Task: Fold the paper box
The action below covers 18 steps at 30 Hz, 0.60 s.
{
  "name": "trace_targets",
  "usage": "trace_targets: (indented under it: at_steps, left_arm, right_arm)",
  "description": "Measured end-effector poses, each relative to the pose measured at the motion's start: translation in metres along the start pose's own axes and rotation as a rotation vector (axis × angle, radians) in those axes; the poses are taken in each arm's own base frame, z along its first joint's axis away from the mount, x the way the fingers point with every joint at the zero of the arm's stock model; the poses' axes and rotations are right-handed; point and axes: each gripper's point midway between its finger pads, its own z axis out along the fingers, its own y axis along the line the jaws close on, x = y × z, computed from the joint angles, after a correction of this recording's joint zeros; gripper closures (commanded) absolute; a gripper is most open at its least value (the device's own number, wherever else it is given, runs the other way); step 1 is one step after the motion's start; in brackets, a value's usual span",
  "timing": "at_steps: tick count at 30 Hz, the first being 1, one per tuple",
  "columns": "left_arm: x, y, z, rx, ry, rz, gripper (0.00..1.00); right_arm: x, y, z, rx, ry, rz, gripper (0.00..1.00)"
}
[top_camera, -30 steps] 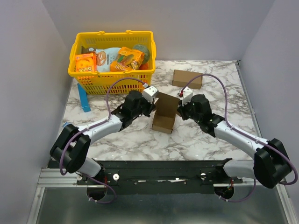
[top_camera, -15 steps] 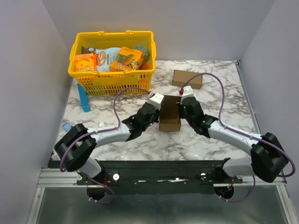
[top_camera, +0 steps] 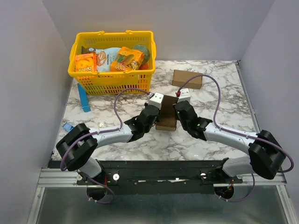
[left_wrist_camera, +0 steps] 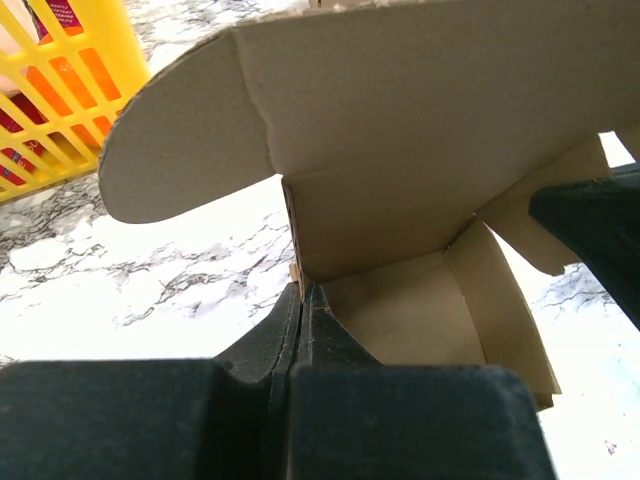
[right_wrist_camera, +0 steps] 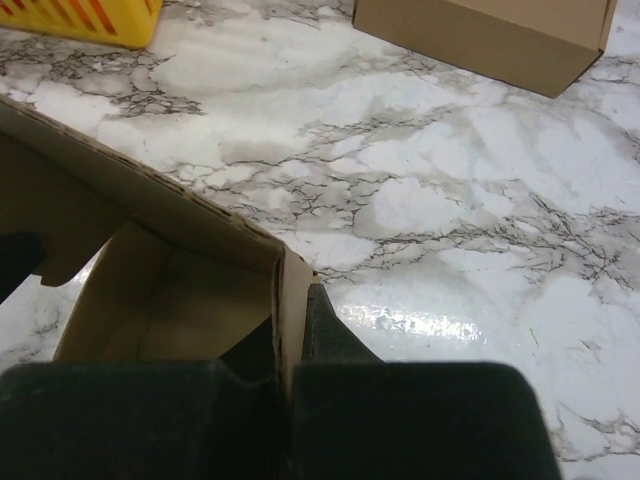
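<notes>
- Holding the paper box (top_camera: 167, 117) mid-frame in the top view, low over the table (top_camera: 233, 88); I can't tell if it touches. Its long axis runs roughly up-down the frame.
- Left hand (top_camera: 158, 113) is clamped on the box's left wall, right hand (top_camera: 176, 112) on its right wall. The box sits directly between them, neither nearer.
- Left wrist view adds the open interior and a rounded flap (left_wrist_camera: 180, 140) splayed toward upper left, with fingers (left_wrist_camera: 265, 340) pinching a wall edge.
- Right wrist view adds the longer carton (right_wrist_camera: 480, 35) at upper right, well apart.
- My read: the next fold pushes flaps inward, toward the gap between the hands.
</notes>
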Motion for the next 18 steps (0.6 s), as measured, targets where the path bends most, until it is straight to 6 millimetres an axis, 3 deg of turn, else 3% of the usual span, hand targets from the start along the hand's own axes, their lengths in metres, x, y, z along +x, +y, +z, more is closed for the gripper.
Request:
trace_targets:
  at_steps: [18]
  left_arm:
    - [0.01,-0.008,-0.007,-0.064,-0.056,-0.039,1.0]
  right_arm:
    - [0.0,0.001,0.011,0.066,-0.011,0.145,0.99]
